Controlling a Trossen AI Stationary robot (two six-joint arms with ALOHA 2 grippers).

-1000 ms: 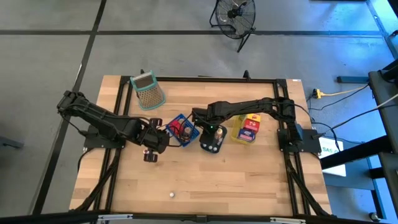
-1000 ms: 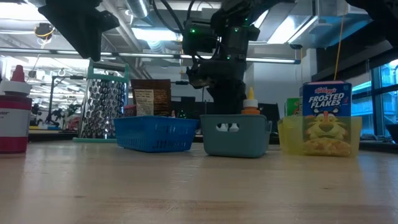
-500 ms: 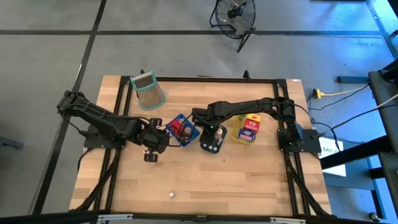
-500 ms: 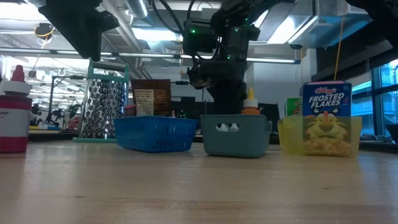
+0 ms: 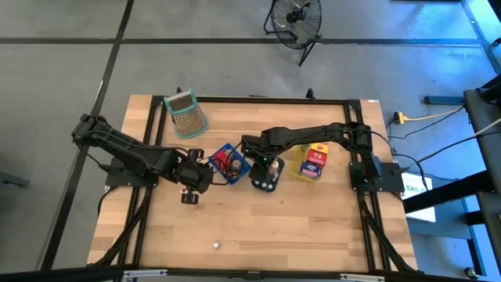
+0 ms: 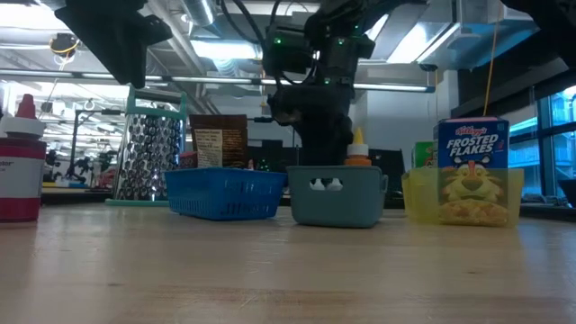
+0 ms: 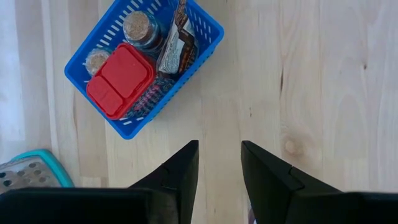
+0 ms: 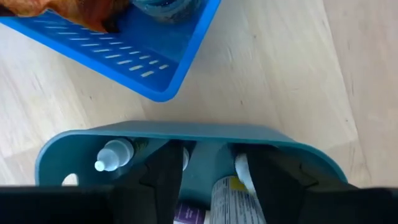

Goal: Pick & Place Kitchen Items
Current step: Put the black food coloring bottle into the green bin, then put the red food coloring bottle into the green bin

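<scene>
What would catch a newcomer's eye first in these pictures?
Probably the Frosted Flakes box in the yellow tray at the low view's right. Next, the right end effector reaching down into the teal bin mid-table, beside the blue basket holding a red box.

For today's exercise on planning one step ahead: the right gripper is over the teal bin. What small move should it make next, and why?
Probably lift straight up. The right gripper stands open inside the teal bin, its fingers apart among little bottles with none clamped, so rising vertically should clear the rim without tipping them.
</scene>
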